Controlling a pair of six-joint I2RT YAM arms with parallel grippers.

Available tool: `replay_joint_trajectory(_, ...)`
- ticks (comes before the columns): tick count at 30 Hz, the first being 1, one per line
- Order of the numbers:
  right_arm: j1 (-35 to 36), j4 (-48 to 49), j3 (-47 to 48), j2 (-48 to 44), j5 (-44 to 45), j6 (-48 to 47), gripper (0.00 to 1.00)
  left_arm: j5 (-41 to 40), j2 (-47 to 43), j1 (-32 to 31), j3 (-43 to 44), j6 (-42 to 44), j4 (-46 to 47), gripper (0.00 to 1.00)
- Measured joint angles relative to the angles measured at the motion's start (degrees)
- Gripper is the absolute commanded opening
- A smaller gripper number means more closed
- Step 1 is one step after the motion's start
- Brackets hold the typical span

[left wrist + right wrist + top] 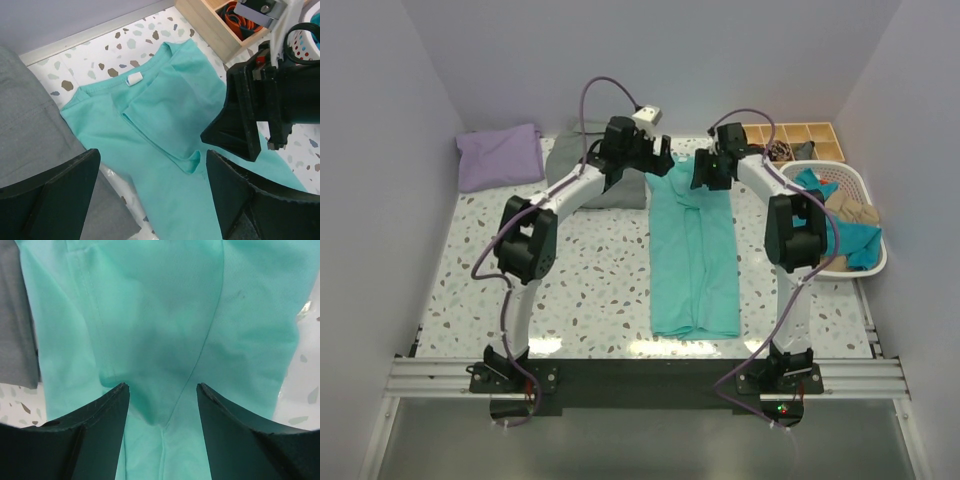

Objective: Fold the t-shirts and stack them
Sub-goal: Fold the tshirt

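Note:
A turquoise-green t-shirt (692,250) lies on the table, folded lengthwise into a long strip with its collar at the far end. Its white neck label (133,79) shows in the left wrist view. My left gripper (658,160) is open and empty just above the shirt's collar end (165,130). My right gripper (705,172) is open and empty, hovering over the shirt's upper part (160,340). A lavender-purple t-shirt (500,156) lies folded at the far left corner. A grey folded shirt (590,170) lies beside the left gripper, partly hidden by the arm.
A white laundry basket (865,262) at the right holds teal and tan clothes. A wooden divided box (800,135) stands at the far right. White walls close the table on three sides.

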Motion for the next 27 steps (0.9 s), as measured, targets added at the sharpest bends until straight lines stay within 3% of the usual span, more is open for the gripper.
replay_joint_trajectory(13, 2.95, 0.00, -0.63, 2.34, 1.25, -1.09, 0.60, -4.00, -5.22, -0.33, -14.40, -0.87, 1.16, 0.89)
replay_joint_trajectory(27, 4.42, 0.63, -13.62, -5.86, 4.15, -2.10, 0.60, -4.68, -9.68, -0.85, -22.25, -2.10, 1.62, 0.87)
